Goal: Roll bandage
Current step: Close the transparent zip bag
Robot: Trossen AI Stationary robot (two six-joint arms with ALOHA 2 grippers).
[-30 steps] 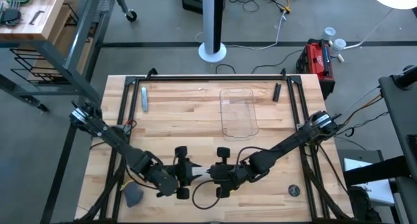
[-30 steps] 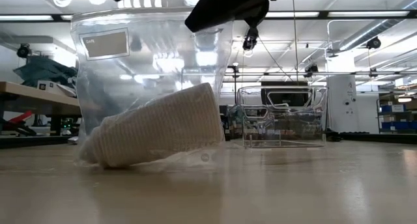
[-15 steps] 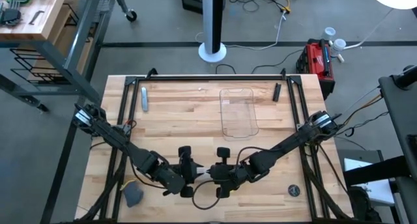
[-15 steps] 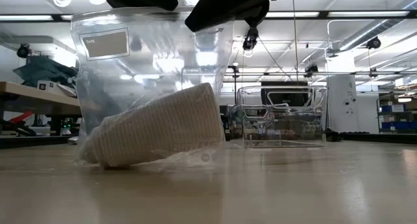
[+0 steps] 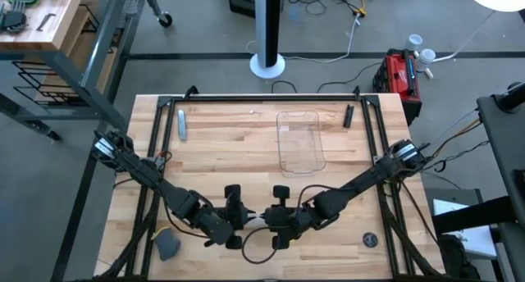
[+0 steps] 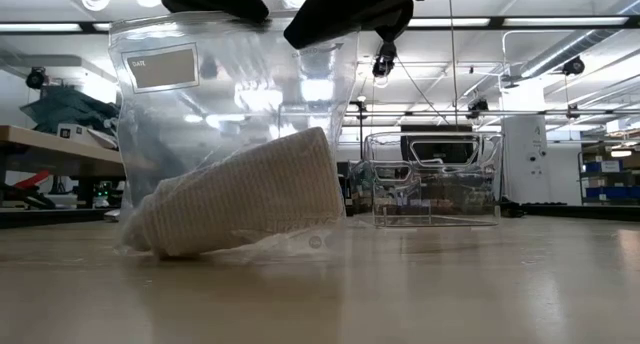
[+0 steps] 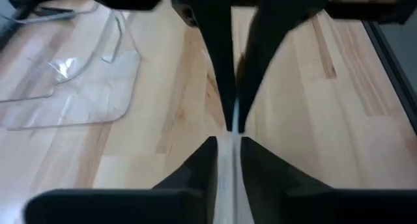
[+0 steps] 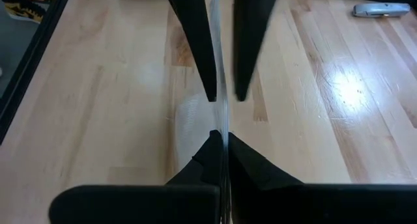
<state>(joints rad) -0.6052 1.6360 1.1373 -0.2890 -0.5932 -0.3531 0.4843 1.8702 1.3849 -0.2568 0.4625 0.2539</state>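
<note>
Bandage is a ribbed, whitish roll lying tilted on the desk, inside a clear plastic wrapper that stands upright above it. Judged light, soft and compressible; the gauze should crush or unwind if squeezed hard. The wrapper film looks slick and thin, likely to slip or tear. Best hold for now seems to be the wrapper's top edge, which is where both grippers meet. Left gripper and right gripper sit nose to nose near the desk's front edge in the high view, arms reaching inward low from either side. Each wrist view shows the film edge-on between that arm's own fingers: left fingers parted around the wrapper, right fingers clenched on it. Clear tray stands well apart, toward the desk's far side.
</note>
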